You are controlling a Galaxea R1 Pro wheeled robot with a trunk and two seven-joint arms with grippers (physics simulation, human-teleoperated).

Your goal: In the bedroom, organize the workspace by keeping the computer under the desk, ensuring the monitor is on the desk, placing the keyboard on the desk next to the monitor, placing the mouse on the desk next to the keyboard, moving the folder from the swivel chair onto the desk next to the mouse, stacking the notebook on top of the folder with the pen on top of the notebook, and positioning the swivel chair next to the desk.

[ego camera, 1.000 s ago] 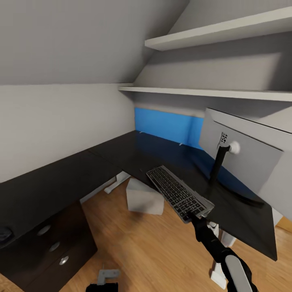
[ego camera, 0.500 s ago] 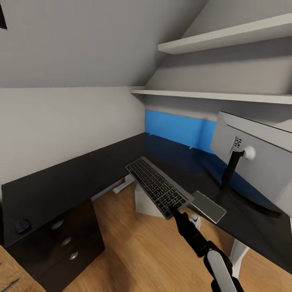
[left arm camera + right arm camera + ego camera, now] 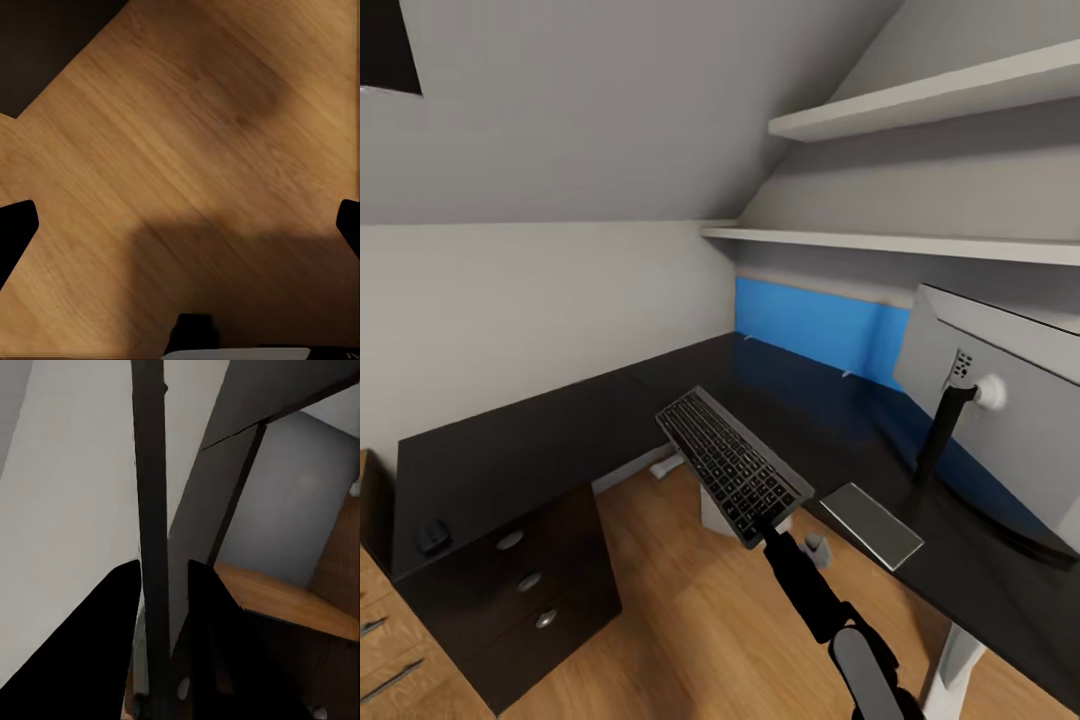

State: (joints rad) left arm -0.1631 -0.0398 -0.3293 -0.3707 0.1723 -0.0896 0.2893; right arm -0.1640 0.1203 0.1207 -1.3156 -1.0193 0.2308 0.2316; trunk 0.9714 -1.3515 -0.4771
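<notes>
The view has swung left since a second ago, the keyboard [image 3: 732, 466] now held over the floor off the desk [image 3: 560, 430] edge; the right gripper [image 3: 768, 528], arm stretched forward, is clamped on its near end; left gripper [image 3: 180, 225] fingers spread above wood planks; monitor [image 3: 1000, 400] beyond, right.

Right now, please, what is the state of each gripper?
Left gripper: open, holding nothing, above the wood plank floor.
Right gripper: shut on the slim dark grey keyboard with black keys, gripped at its near end.
</notes>
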